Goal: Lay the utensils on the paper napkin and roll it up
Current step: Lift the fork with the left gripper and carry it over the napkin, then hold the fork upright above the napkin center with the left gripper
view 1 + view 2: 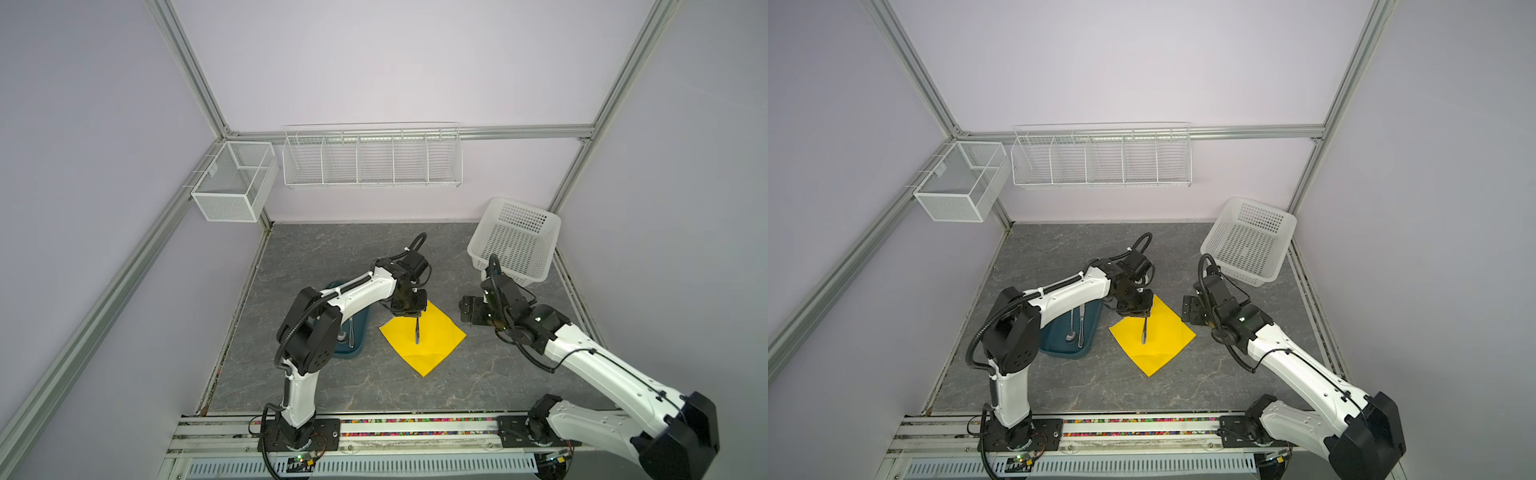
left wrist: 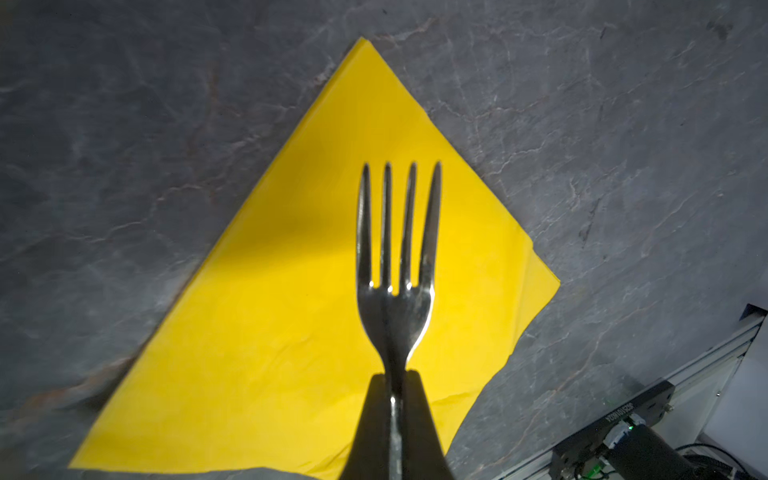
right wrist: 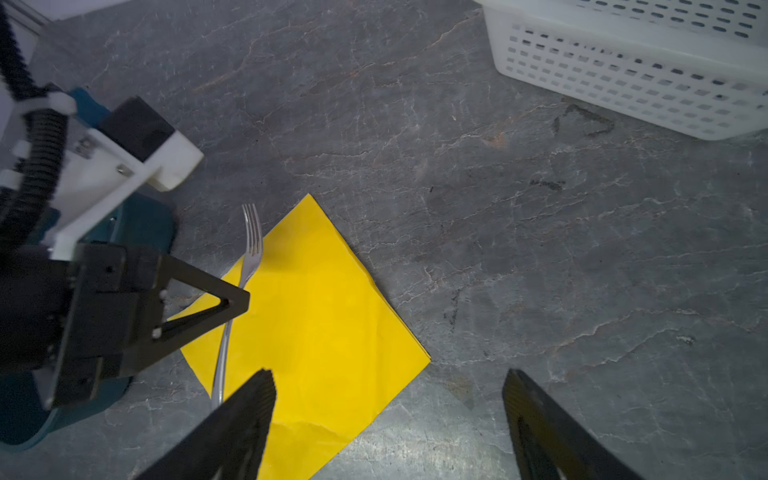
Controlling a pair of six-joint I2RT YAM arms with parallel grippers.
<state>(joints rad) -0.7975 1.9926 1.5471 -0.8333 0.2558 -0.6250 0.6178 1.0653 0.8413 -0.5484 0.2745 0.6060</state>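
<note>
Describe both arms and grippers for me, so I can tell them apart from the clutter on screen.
The left arm and right arm have white link shells and black joint housings. Black cabling, partly corrugated conduit, runs along both. The left gripper and right gripper are black, with tapering triangular fingers.

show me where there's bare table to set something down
Bare table in front of the napkin, and between it and the basket. Crowded on its left: tray, and left gripper holding the fork over the napkin.
</note>
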